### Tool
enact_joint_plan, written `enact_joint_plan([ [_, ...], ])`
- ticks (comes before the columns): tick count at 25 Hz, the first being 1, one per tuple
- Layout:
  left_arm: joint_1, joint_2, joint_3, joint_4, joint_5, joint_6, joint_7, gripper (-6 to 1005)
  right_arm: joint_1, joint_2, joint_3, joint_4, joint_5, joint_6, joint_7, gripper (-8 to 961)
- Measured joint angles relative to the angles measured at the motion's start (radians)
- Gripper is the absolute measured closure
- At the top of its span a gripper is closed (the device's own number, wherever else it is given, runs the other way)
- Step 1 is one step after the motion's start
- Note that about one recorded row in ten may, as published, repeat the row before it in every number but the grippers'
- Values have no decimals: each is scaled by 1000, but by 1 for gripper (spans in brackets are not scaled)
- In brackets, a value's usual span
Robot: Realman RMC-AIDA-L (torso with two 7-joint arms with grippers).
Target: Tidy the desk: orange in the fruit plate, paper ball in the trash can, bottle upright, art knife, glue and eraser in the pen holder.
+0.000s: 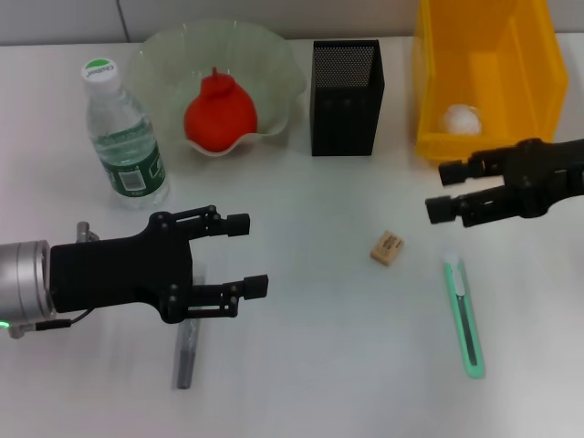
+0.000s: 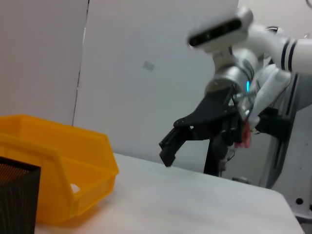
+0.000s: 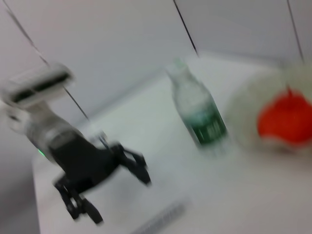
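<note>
Left gripper (image 1: 245, 255): fingers spread apart, holding nothing, hovering over the near left part of the desk, directly above the glue stick; also seen in the right wrist view (image 3: 109, 187).
Right gripper (image 1: 440, 190): fingers apart, holding nothing, over the right side of the desk, just in front of the yellow bin; also seen from the left wrist view (image 2: 168, 146).
Glue stick (image 1: 187, 351): grey, lying flat on the desk under the left gripper, partly hidden by it.
Eraser (image 1: 388, 247): small tan block lying on the desk between the two grippers, in front of the pen holder.
Art knife (image 1: 464, 315): green, lying flat near the right front of the desk, just beside the eraser and below the right gripper.
Pen holder (image 1: 346, 87): black mesh box standing at the back centre; nothing can be seen inside it.
Orange (image 1: 220, 113): inside the fruit plate (image 1: 278, 68), a wavy pale green bowl at the back.
Bottle (image 1: 122, 137): standing upright, white cap on, left of the plate.
Paper ball (image 1: 461, 119): white, lying in the yellow bin (image 1: 484, 55) at the back right.
Desk (image 1: 319, 365): white.
</note>
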Motion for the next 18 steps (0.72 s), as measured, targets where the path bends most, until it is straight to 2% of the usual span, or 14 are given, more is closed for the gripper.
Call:
enact_joint_plan([
  [2, 2, -1, 7, -1, 4, -10, 7, 199, 67, -2, -96, -82, -141, -7, 219, 120],
  [3, 2, -1, 7, -1, 4, -10, 7, 199, 67, -2, -96, -82, -141, -7, 219, 120],
  [5, 2, -1, 9, -1, 8, -13, 7, 199, 109, -2, -159, -108, -232, -10, 338, 120],
  [8, 3, -3, 11, -1, 28, -24, 7, 199, 209, 10, -262, -117, -405, -10, 531, 120],
  [9, 3, -3, 11, -1, 28, -24, 7, 199, 209, 10, -262, -117, -405, -10, 531, 120],
  [11, 2, -3, 12, -1, 40, -26, 7, 199, 250, 21, -305, -110, -471, -11, 594, 120],
  [12, 0, -2, 12, -1, 40, -26, 7, 199, 283, 35, -342, -92, -523, -11, 630, 120],
  [13, -2, -1, 12, -1, 41, -26, 7, 199, 283, 35, -342, -92, -523, -11, 630, 120],
  [15, -4, -1, 12, -1, 45, -26, 7, 199, 325, 47, -410, -27, -570, 2, 661, 120],
  [18, -15, 0, 13, -1, 59, -35, 7, 199, 340, 50, -457, 17, -575, 25, 673, 120],
])
